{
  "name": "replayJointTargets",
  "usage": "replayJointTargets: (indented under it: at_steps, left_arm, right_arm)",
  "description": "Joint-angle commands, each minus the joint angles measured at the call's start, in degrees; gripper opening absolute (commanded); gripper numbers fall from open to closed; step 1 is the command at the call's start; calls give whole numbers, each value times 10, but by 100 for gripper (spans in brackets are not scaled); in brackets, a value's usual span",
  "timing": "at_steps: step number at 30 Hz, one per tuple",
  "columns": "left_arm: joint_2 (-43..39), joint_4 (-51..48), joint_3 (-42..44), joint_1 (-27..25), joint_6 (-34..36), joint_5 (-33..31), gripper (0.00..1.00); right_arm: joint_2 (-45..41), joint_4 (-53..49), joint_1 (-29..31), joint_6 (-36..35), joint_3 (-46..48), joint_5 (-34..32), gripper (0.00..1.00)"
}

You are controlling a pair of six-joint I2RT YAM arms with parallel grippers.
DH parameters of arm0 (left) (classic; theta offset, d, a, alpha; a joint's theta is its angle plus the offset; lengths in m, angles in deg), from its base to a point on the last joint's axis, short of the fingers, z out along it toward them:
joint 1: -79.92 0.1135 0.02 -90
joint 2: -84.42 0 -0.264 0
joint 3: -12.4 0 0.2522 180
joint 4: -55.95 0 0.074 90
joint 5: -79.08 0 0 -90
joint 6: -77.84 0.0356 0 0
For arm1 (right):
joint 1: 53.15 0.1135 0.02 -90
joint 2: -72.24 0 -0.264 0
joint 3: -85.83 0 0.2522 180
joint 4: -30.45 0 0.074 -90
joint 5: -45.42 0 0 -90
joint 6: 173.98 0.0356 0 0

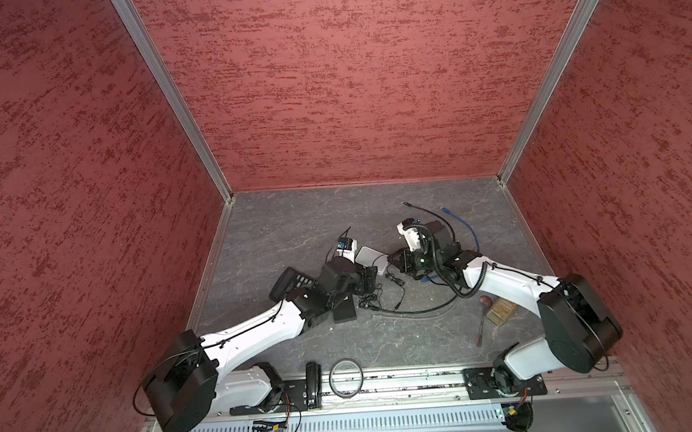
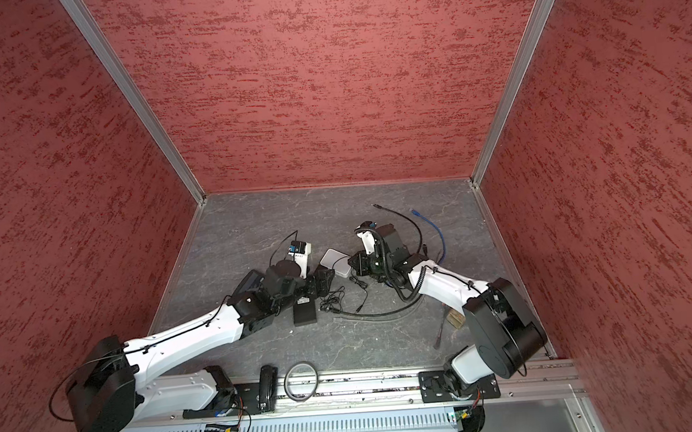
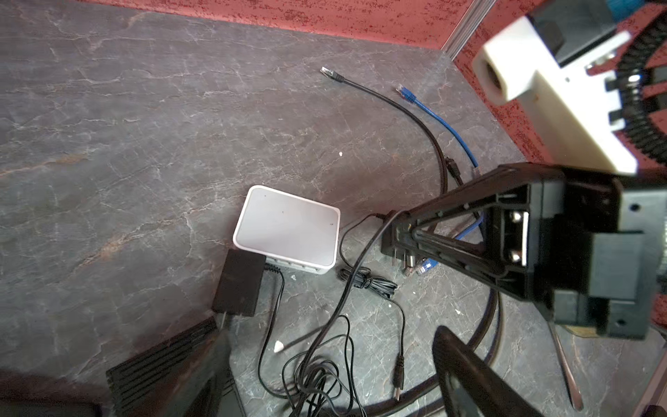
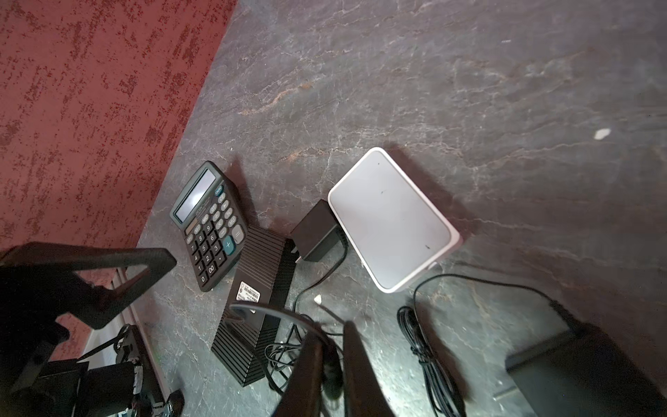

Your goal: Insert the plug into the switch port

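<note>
Both arms mid-pickup: right gripper (image 1: pixel 392 259) jaws clamp the cord (image 3: pixel 366 283) at three o'clock of the switch (image 1: pixel 368 256), left gripper (image 3: pixel 330 330) jaws gape; next I must align the plug (image 3: pixel 398 375).

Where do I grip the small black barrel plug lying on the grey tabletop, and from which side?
Best take the small black barrel plug by its moulded sleeve, behind the metal tip, from above, closing across its width: it lies flat on the grey tabletop, its thin cable trailing from the rear.
</note>
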Motion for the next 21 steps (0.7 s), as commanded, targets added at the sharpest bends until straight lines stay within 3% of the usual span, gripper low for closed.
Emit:
replayJointTargets:
  at_steps: [1, 6, 12, 16, 21]
  left_arm:
    - [16, -58, -37, -11, 37, 14, 88]
    - [46, -125, -82, -11, 126, 29, 86]
    - [71, -167, -118, -12, 181, 47, 80]
    - [88, -173, -124, -7, 182, 29, 80]
    - [90, -178, -117, 24, 135, 40, 80]
  right_arm:
    - [-10, -30, -1, -25, -13, -13, 14]
    - [-31, -64, -1, -49, -24, -12, 15]
    - [-47, -90, -1, -62, -35, -20, 15]
    - [-47, -98, -1, -68, -37, -22, 16]
    - [-29, -122, -1, -114, -38, -49, 20]
